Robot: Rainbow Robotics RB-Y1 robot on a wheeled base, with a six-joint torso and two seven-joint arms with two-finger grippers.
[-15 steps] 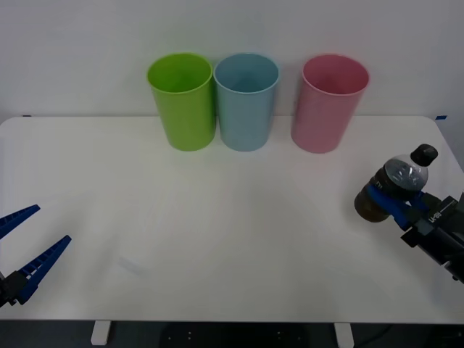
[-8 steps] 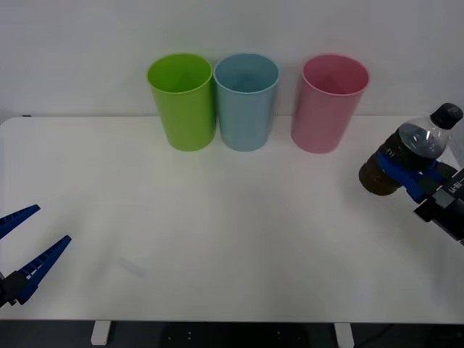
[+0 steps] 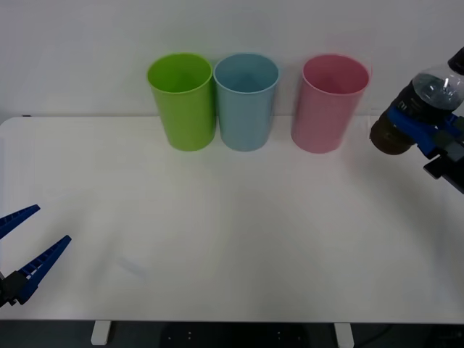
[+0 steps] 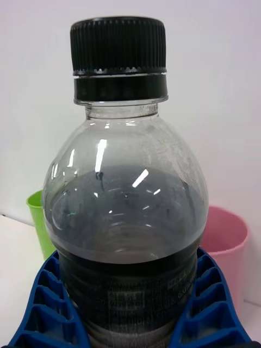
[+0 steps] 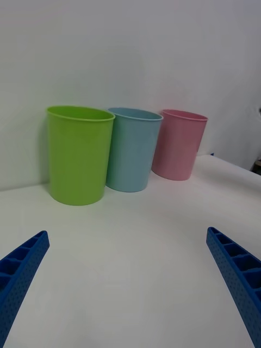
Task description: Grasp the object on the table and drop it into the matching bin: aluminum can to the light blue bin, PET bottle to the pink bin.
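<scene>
Lifted clear of the tabletop (image 3: 232, 239) since a second ago: PET bottle (image 3: 417, 109) pinched in right tool (image 3: 428, 130), now beside the pink bin (image 3: 330, 101), near rim height. Next, probably carrying over it. Left tool (image 3: 25, 243) spread, parked low.

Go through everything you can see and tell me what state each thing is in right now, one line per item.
PET bottle: capped, part full of dark liquid, tilted, held off the table.
Right gripper: shut on the bottle, right of the pink bin.
Left gripper: open, idle at the table's near left.
Pink bin: upright, open-topped.
Light blue bin: upright, open-topped.
Lime green bin: upright, open-topped.
</scene>
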